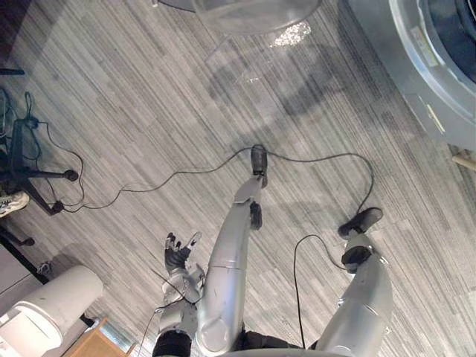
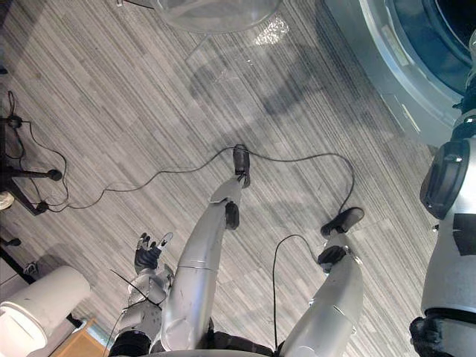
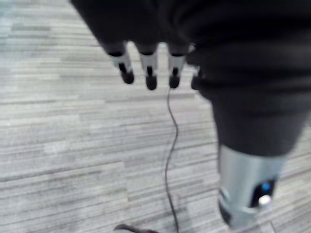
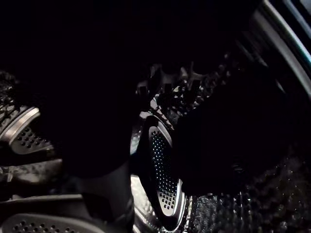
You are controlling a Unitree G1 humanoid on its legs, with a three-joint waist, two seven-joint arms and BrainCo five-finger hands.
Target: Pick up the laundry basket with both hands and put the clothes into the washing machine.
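Note:
The washing machine (image 1: 435,71) stands at the upper right, its round opening (image 2: 416,30) facing the floor area. My right arm (image 2: 452,186) rises along the right edge toward that opening. In the right wrist view my right hand (image 4: 163,80) is inside the dark drum, in front of a perforated steel paddle (image 4: 163,179); a dark mass (image 4: 228,141) lies beside it, and I cannot tell whether it is cloth. My left hand (image 1: 178,254) hangs low at the lower left over the carpet, open with straight fingers (image 3: 148,68) and holding nothing.
A clear rounded door or lid (image 1: 253,15) sits at the top centre. A chair base (image 1: 33,175) with cables is at the left. A white cylinder (image 1: 48,305) and a cardboard corner (image 1: 93,343) lie at the lower left. Grey striped carpet (image 1: 149,111) covers the floor.

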